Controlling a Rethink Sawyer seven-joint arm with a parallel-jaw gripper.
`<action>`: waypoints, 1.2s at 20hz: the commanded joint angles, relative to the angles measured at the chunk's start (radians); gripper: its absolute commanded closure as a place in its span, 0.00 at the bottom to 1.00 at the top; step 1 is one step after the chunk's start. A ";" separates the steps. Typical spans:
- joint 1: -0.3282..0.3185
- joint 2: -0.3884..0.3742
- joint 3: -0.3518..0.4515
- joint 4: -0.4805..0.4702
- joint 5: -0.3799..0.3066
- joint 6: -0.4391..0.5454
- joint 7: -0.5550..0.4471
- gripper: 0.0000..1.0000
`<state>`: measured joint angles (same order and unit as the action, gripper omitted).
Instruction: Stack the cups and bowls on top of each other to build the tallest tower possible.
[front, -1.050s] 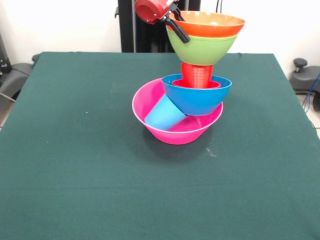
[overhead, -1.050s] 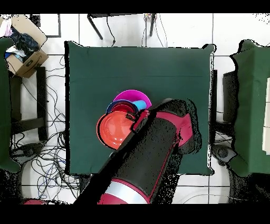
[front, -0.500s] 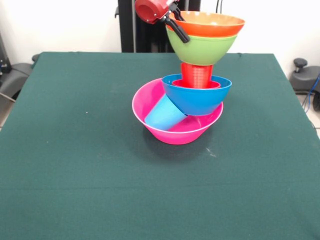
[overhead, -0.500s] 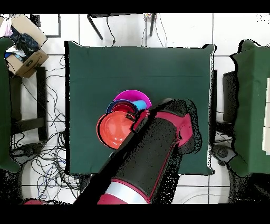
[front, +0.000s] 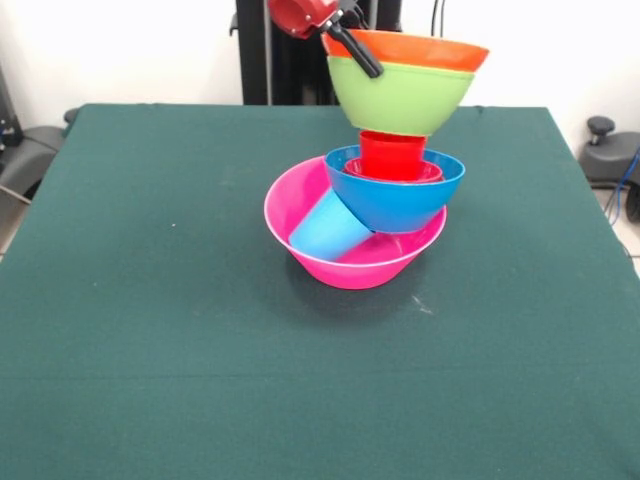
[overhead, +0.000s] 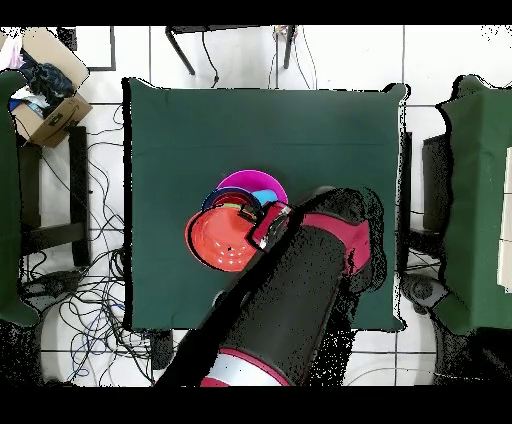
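Green cloth covers the table (front: 150, 300), and the tower stands near its middle on the large pink bowl (front: 350, 262). The arm (overhead: 285, 310) reaches in from above and, in the overhead view, hides only a little of the pile's right edge. A light blue cup (front: 328, 228) lies tilted inside the pink bowl, under the large blue bowl (front: 395, 200), which leans on the pink bowl's rim. A small red bowl (front: 395, 172) sits nested in the blue one, with the red cup (front: 392, 153) standing in it. Above the cup, the green bowl (front: 400, 95) carries the orange bowl (front: 405, 50) nested inside it, both tipped slightly. The gripper (front: 345, 40) is closed on the left rim of the orange bowl and green bowl, one black finger (front: 358, 58) lying across the outside of the green wall.
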<state>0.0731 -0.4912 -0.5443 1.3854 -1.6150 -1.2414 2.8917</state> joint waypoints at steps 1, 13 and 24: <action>-0.049 -0.092 0.155 0.005 0.130 0.009 -0.283 1.00; -0.026 -0.082 0.137 -0.018 0.081 0.040 -0.205 1.00; 0.019 -0.019 0.096 -0.009 -0.002 0.089 -0.169 1.00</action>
<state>0.0617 -0.5615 -0.5340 1.3858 -1.5577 -1.2416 2.8915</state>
